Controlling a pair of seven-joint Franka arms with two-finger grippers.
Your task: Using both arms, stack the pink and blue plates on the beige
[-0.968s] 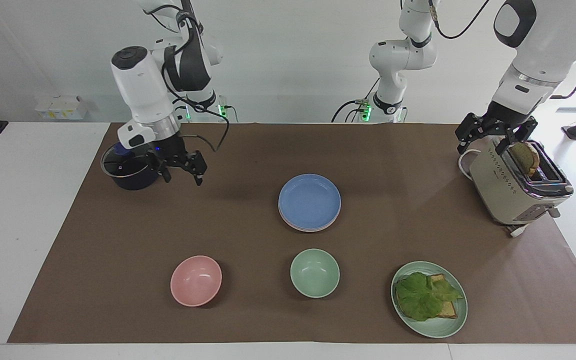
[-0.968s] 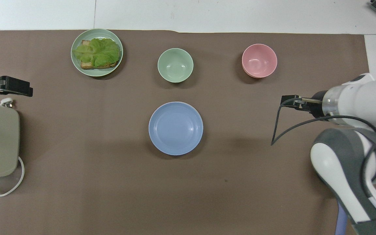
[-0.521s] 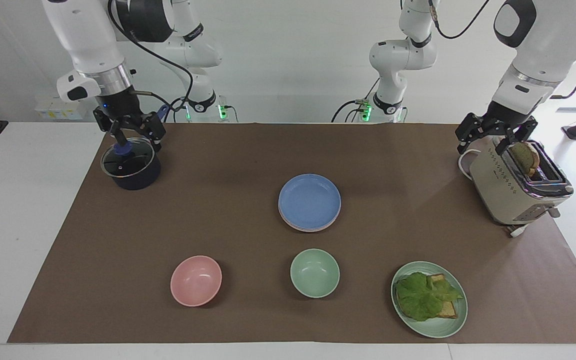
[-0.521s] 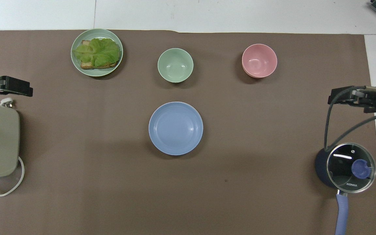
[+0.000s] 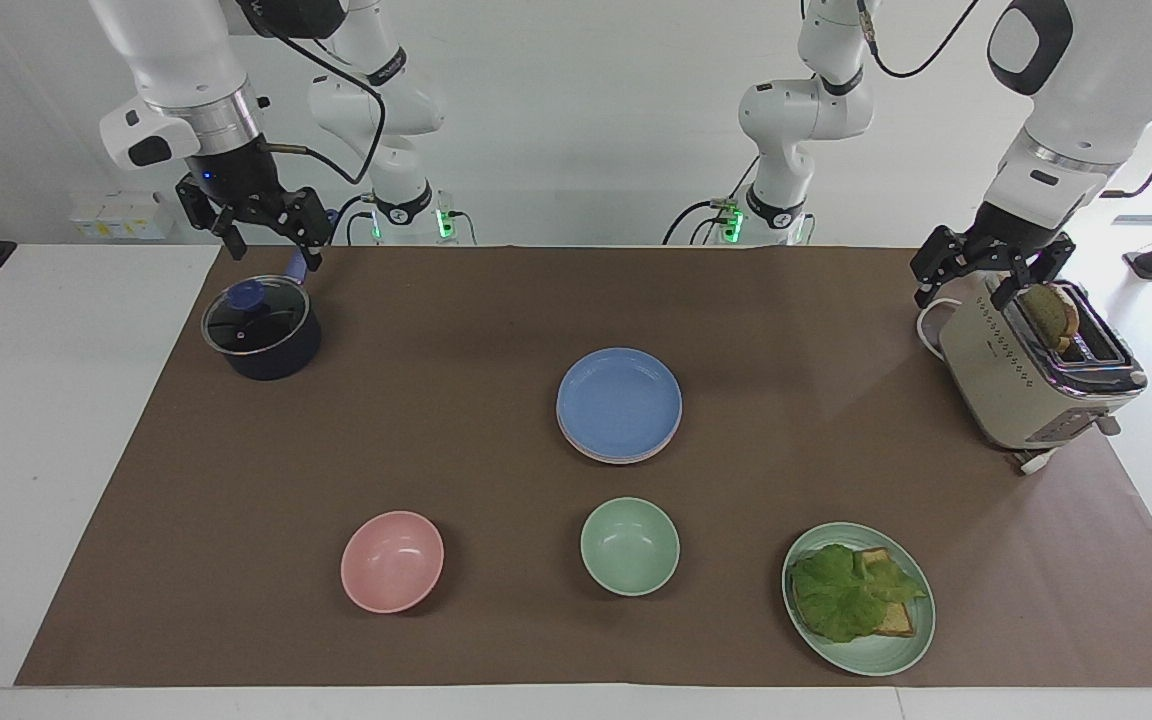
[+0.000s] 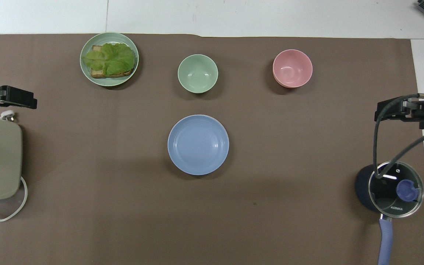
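The blue plate lies on top of a small stack at the middle of the mat. A pale pink plate rim peeks out beneath it in the facing view. The beige plate is hidden under the stack, and I cannot pick it out. My right gripper hangs open and empty in the air over the lidded pot. My left gripper waits open and empty over the toaster.
A pink bowl, a green bowl and a green plate with lettuce and toast sit in a row farther from the robots than the stack. A toaster cord loops on the mat. The pot's blue handle points toward the robots.
My right arm has risen and swung away from the mat's middle, ending higher above the pot at its own end of the table. The left arm and the plates have not moved.
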